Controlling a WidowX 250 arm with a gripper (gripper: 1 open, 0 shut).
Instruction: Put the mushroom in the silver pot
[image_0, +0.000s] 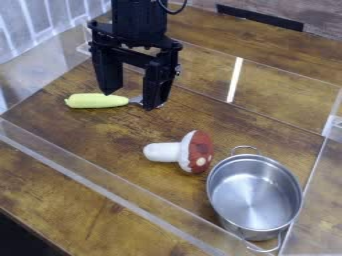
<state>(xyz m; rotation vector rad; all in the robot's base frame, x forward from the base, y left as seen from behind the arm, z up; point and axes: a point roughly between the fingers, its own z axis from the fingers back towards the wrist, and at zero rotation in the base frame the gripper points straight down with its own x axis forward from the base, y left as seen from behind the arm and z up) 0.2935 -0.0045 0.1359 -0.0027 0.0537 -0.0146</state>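
Note:
The mushroom (183, 152) lies on its side on the wooden table, white stem pointing left and red-brown cap toward the right. Just right of it and nearer the front stands the silver pot (254, 195), upright with nothing inside it. My gripper (128, 90) hangs over the back left of the table, well apart from the mushroom. Its two black fingers (156, 88) point down and stand wide open with nothing between them.
A yellow-handled spoon (98, 101) lies on the table right by the gripper's fingertips. Clear plastic walls (80, 165) fence the work area at the front, left and right. A dark object (261, 16) rests at the far back.

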